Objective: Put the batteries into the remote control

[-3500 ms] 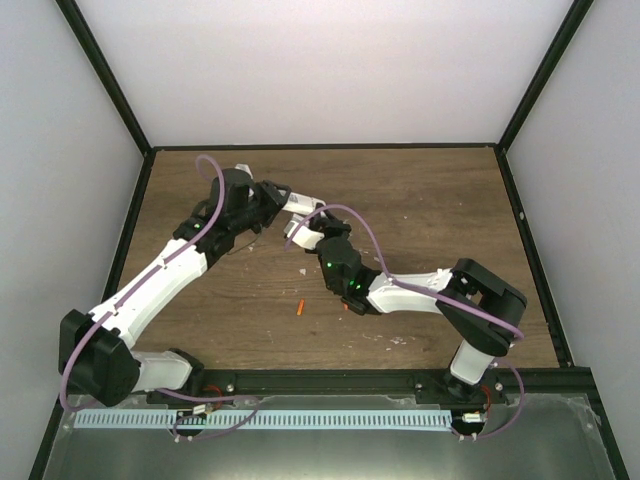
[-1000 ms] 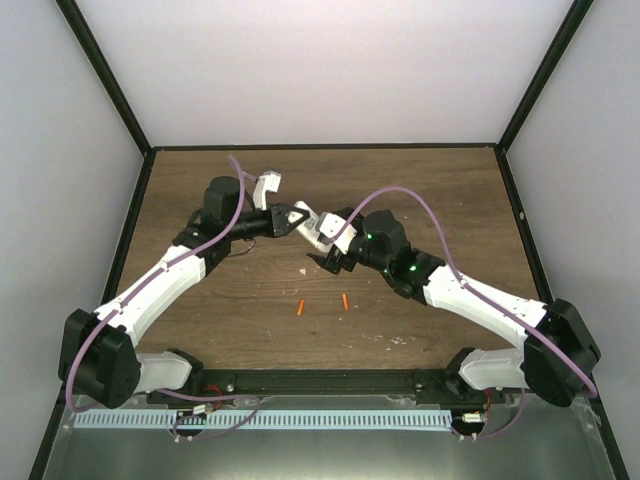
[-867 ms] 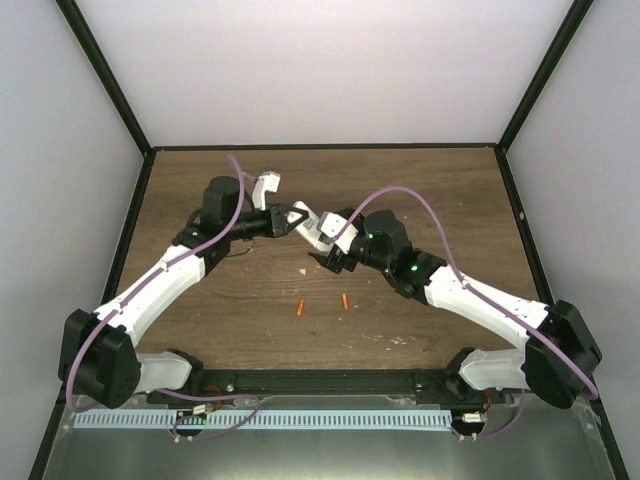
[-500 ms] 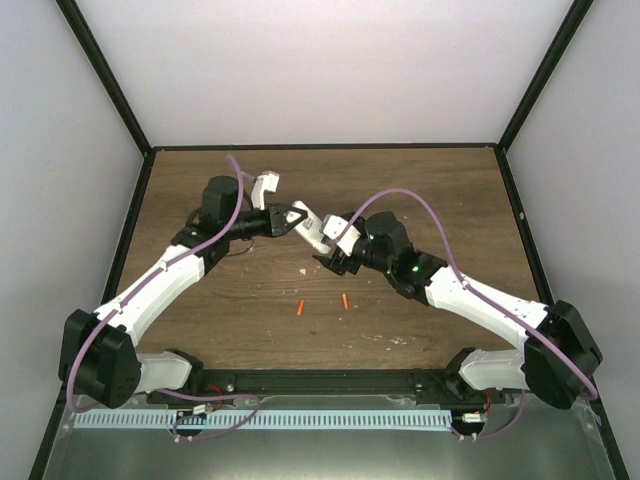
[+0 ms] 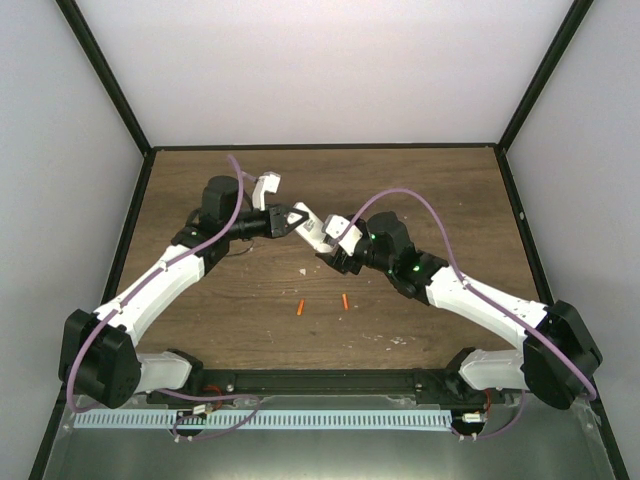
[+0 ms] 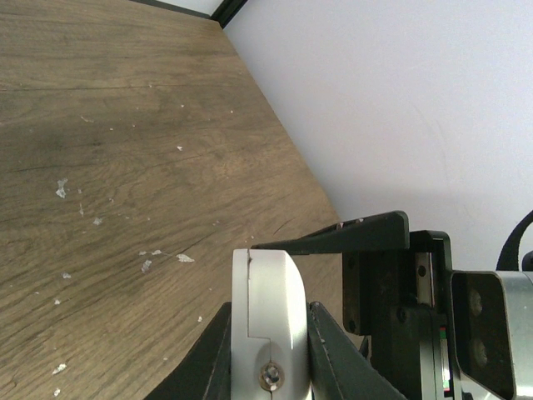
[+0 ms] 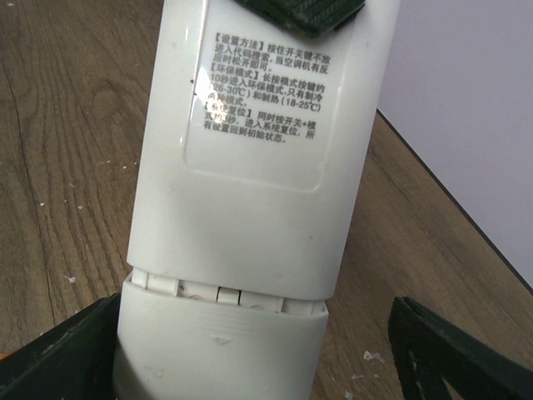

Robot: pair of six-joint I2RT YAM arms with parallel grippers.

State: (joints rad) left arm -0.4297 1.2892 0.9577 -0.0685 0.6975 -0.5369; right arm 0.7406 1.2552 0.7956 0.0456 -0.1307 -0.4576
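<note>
High overview, right wrist near remote control (image 7: 250, 167)

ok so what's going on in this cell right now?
Both arms have the remote control between them, above the table. The left gripper is clamped on one end. The right gripper straddles the other end, back side facing its camera, with one finger clear of it. The back cover looks partly slid at its seam. Both batteries lie on the wood, not yet loaded.

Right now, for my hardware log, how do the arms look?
The left arm and right arm have white links and black joints. The left tool and right tool are black and tapered. A purple cable runs along each arm. Green lights show on the right arm.
</note>
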